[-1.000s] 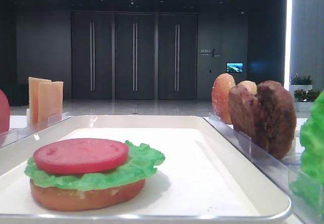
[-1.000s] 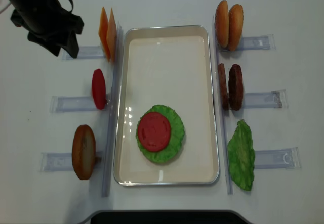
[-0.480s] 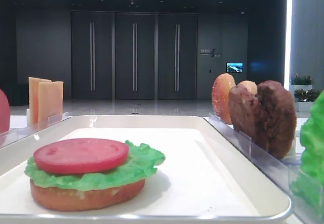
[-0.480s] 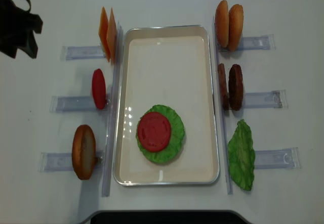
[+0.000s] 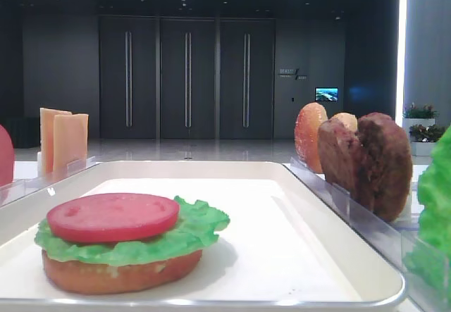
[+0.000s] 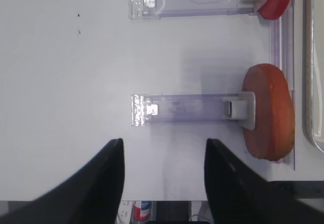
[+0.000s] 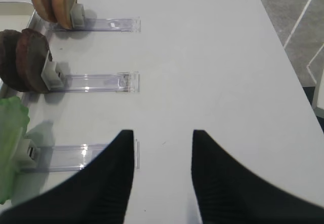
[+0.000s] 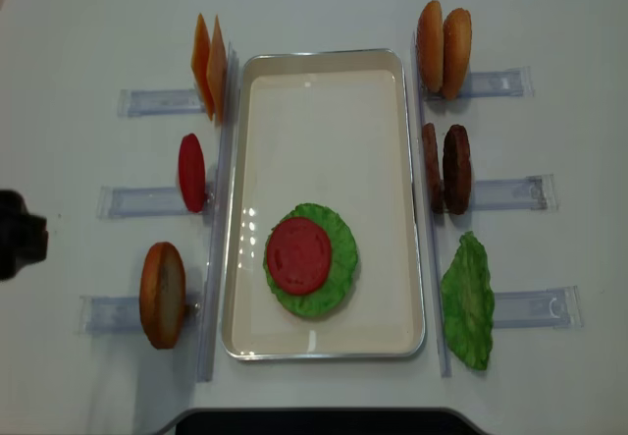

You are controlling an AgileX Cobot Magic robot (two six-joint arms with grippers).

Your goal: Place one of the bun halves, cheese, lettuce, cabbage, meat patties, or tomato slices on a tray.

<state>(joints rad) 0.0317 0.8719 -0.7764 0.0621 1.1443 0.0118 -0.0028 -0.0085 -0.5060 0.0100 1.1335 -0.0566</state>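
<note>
Nearby, bun half (image 6: 268,113) right of open left end effector (image 6: 163,155)

Bottom bun (image 8: 310,309) mostly under lettuce (image 8: 334,258).

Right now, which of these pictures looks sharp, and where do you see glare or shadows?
Low exterior view: the stack with the tomato slice is crisp, the lettuce at the right edge blurs, and a bright strip glares top right. Overhead view: evenly lit, small glints on the tray rim. Left wrist view: a soft shadow lies beside the bun half. Right wrist view: the right end effector is a dark blurry silhouette.
</note>
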